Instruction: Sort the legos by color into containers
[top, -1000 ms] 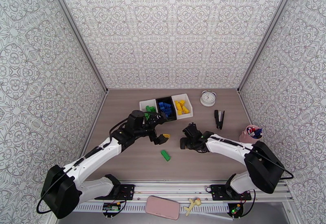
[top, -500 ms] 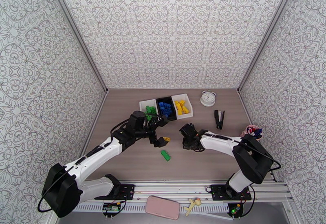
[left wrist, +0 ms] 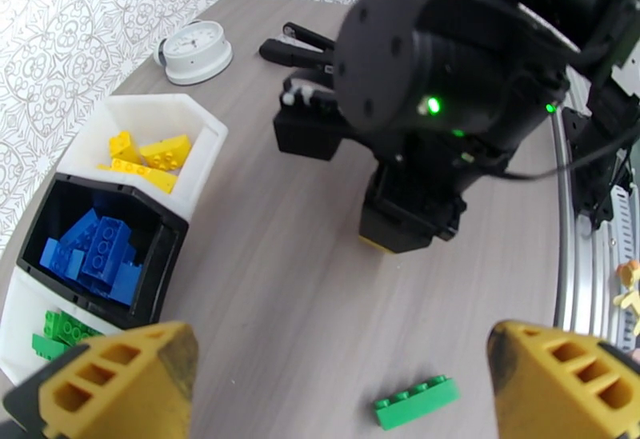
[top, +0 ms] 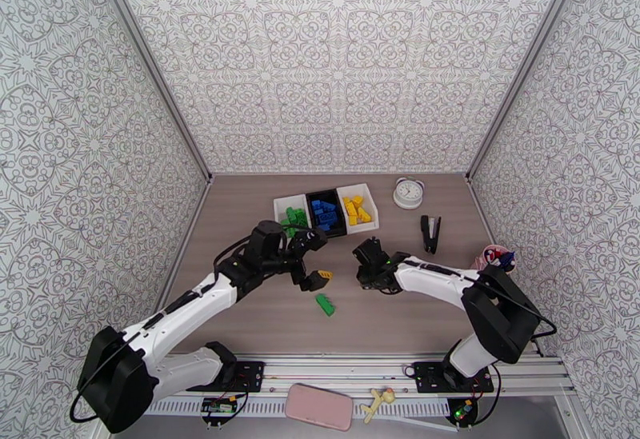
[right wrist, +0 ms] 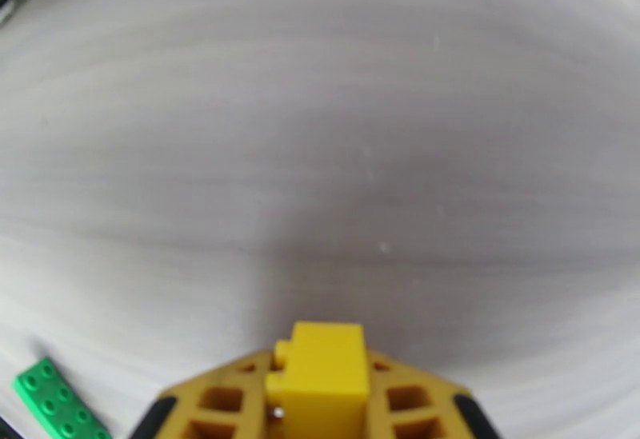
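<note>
Fingers point(right wrist: 220, 402) of the right gripper point(right wrist: 320, 417) are closed on a small yellow brick point(right wrist: 322, 365), which sits squarely between them. Those of the left gripper point(top: 314, 277) stand wide apart with nothing between them, low over the table point(top: 240, 217). Over the last second the right arm has folded inward and kept its gripper about where it was over the table, while the left gripper has barely shifted. The three containers stand in a row: the left white bin point(top: 278, 202) holds green bricks, the black bin point(top: 323, 192) blue, and the right white bin point(top: 370, 205) yellow. The carried brick is now near the right white bin but not yet over it. On this showing the pick is complete and the delivery is under way. One green brick point(top: 324, 304) lies loose on the table just beside the open left gripper. It appears to be the only lego left unsorted, and is probably that gripper's target.
</note>
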`<action>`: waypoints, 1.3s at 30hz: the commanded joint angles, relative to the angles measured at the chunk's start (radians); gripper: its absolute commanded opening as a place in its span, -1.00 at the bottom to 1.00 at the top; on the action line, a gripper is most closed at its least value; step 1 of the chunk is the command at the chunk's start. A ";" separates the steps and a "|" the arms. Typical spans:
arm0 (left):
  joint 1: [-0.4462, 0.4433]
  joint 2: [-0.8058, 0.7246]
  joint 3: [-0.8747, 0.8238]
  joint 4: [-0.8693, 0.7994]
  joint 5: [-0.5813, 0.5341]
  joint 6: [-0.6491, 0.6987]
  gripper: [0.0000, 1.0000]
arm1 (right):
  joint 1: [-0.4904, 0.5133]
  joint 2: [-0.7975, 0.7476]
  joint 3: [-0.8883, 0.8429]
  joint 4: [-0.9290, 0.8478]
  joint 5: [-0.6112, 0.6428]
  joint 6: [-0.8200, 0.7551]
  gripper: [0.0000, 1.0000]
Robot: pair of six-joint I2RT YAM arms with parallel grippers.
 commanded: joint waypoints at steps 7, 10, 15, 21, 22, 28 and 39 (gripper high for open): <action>-0.010 -0.079 -0.070 0.048 -0.051 -0.078 0.99 | -0.113 0.035 0.208 0.135 0.047 -0.204 -0.56; -0.014 -0.085 -0.070 0.032 -0.061 -0.090 0.99 | -0.151 0.076 0.290 0.173 0.039 -0.248 -0.55; -0.033 -0.094 -0.084 0.038 -0.085 -0.109 0.99 | -0.207 0.174 0.414 0.215 0.028 -0.293 -0.55; -0.057 -0.097 -0.090 0.032 -0.106 -0.115 0.99 | -0.259 0.337 0.541 0.270 -0.015 -0.316 -0.55; -0.059 -0.097 -0.090 0.030 -0.113 -0.116 0.99 | -0.265 0.370 0.575 0.266 -0.034 -0.322 -0.54; -0.075 -0.098 -0.087 0.026 -0.142 -0.126 0.99 | -0.277 0.504 0.715 0.237 -0.069 -0.375 -0.48; -0.172 -0.100 -0.068 -0.092 -0.440 -0.279 0.99 | -0.278 0.329 0.562 0.325 -0.114 -0.433 0.48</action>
